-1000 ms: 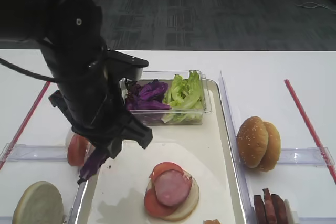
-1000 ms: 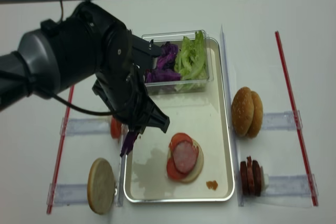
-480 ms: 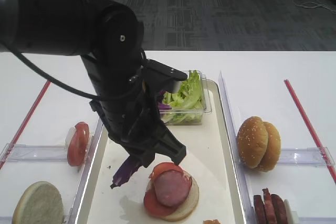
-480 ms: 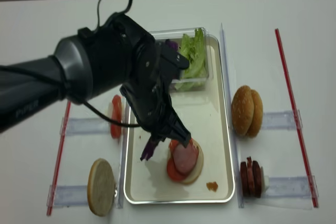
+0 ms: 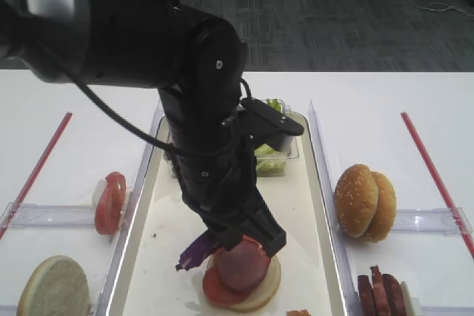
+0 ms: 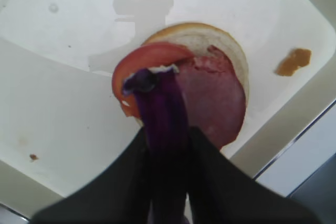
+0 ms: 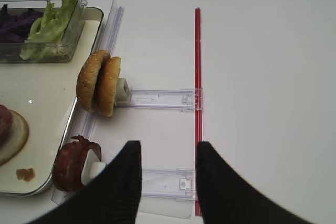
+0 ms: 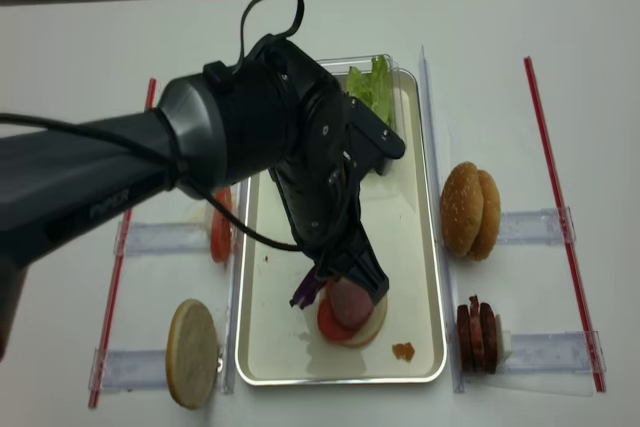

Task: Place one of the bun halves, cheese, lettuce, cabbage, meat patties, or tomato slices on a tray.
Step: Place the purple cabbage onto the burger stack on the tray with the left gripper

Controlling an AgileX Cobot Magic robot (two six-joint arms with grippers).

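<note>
Bulky glossy black left arm (image 5: 185,72) with looped black cable (image 8: 270,7) and several small silver screws.

A lab: white table (image 5: 385,101), thin red rods (image 5: 433,172), grey carpet (image 5: 333,12).

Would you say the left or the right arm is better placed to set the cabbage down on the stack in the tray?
Left. The left gripper is shut on the cabbage, hanging just over the open bun stack in the tray. The right gripper holds nothing, off beside the tray.
</note>
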